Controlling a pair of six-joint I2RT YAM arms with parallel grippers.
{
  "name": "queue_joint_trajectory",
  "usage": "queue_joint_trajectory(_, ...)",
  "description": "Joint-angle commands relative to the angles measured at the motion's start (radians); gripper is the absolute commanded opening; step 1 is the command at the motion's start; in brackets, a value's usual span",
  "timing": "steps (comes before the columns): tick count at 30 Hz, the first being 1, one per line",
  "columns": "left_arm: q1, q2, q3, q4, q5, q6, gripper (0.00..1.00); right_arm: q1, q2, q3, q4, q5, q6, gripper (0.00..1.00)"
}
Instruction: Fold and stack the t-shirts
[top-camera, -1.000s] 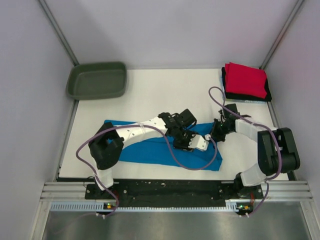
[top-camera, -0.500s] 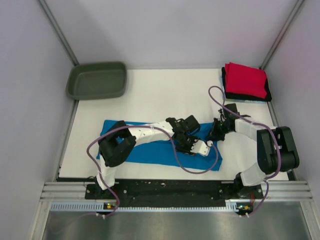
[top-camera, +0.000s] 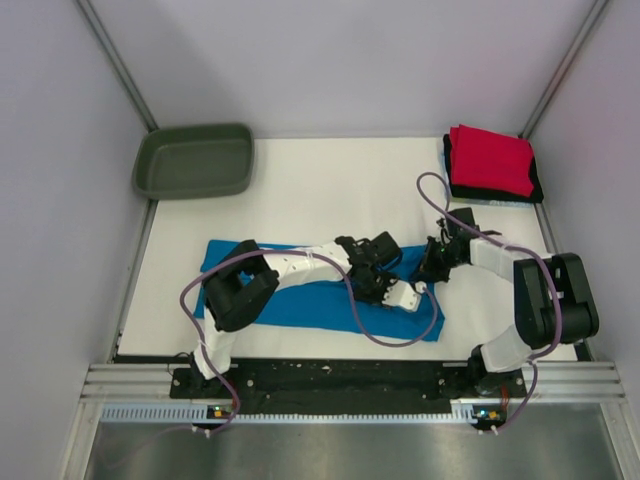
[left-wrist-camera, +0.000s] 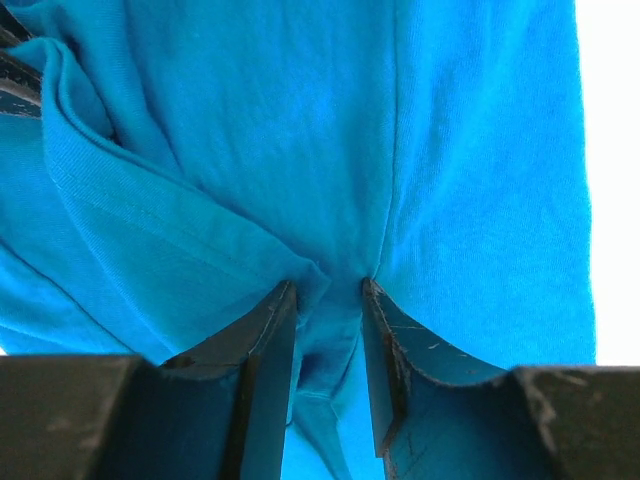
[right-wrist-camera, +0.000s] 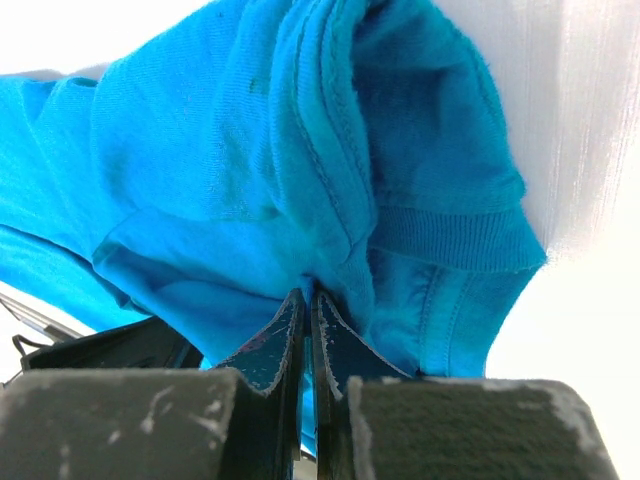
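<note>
Though set to a slim gap around a raised ridge of the turquoise t-shirt (left-wrist-camera: 250, 150), cannot be called clamped at the left gripper (left-wrist-camera: 328, 290): hard to tell whether biting the cloth or only straddling it. Sits over the shirt, just inboard of its right end. Pinches flat at the right gripper (right-wrist-camera: 308, 295), by contrast, on a bundled hem of the same shirt, with doubled layers heaped above the tips. Stands just beside the left gripper, a little farther right, at the shirt's right edge.

Outward from both grips: stretches away leftward, lengthwise left to right across the near part of the table (top-camera: 330, 190), flat and partly under the left arm (top-camera: 300, 265). Leaves nearly all the cloth to the left of the two grips, almost none beyond to the right. Judged from that, calls for carrying the gripped end leftward along that length, over the flat body, to halve it. Favours neither arm by nearness at this end; puts the far left end nearer the left arm's base.

Lies well apart from the folded stack (top-camera: 490, 160), red on top, in the far right corner beyond the right gripper. Lies well apart too from the olive tub (top-camera: 193, 160) at far left.
</note>
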Motion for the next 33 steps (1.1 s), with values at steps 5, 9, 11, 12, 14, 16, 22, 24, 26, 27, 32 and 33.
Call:
queue_joint_trajectory(5, 0.002, 0.014, 0.085, -0.039, 0.075, -0.018, 0.38, -0.007, -0.043, -0.01, 0.023, 0.0, -0.014, 0.0)
queue_joint_trajectory(9, 0.013, 0.011, 0.085, -0.048, 0.082, -0.008, 0.37, -0.007, -0.052, -0.012, 0.02, 0.005, -0.016, 0.0)
queue_joint_trajectory(11, 0.013, 0.019, 0.085, -0.043, 0.059, -0.003, 0.35, -0.007, -0.053, -0.009, 0.022, 0.005, -0.016, 0.0)
queue_joint_trajectory(12, 0.014, 0.022, 0.085, -0.046, 0.051, 0.0, 0.34, -0.007, -0.055, -0.009, 0.019, 0.003, -0.016, 0.0)
queue_joint_trajectory(14, 0.013, 0.028, 0.085, -0.06, 0.052, 0.017, 0.34, -0.007, -0.058, -0.009, 0.019, 0.003, -0.016, 0.0)
queue_joint_trajectory(16, 0.014, 0.031, 0.082, -0.063, 0.051, 0.023, 0.34, -0.007, -0.061, -0.009, 0.019, 0.003, -0.019, 0.0)
queue_joint_trajectory(22, 0.014, 0.057, 0.085, -0.051, 0.033, 0.019, 0.31, -0.007, -0.064, -0.01, 0.014, 0.008, -0.022, 0.0)
queue_joint_trajectory(24, 0.014, 0.065, 0.085, -0.045, 0.026, 0.008, 0.22, -0.009, -0.067, -0.012, 0.013, 0.009, -0.022, 0.0)
queue_joint_trajectory(26, 0.014, 0.063, 0.087, -0.048, 0.026, 0.002, 0.11, -0.007, -0.069, -0.014, 0.013, 0.014, -0.025, 0.0)
queue_joint_trajectory(27, 0.014, 0.059, 0.088, -0.055, 0.035, 0.0, 0.1, -0.007, -0.069, -0.014, 0.013, 0.014, -0.023, 0.0)
queue_joint_trajectory(32, 0.016, 0.037, 0.09, -0.068, 0.042, 0.005, 0.0, -0.007, -0.07, -0.014, 0.007, 0.017, -0.026, 0.0)
queue_joint_trajectory(33, 0.017, 0.037, 0.094, -0.072, 0.039, 0.005, 0.0, -0.007, -0.073, -0.014, 0.005, 0.018, -0.028, 0.0)
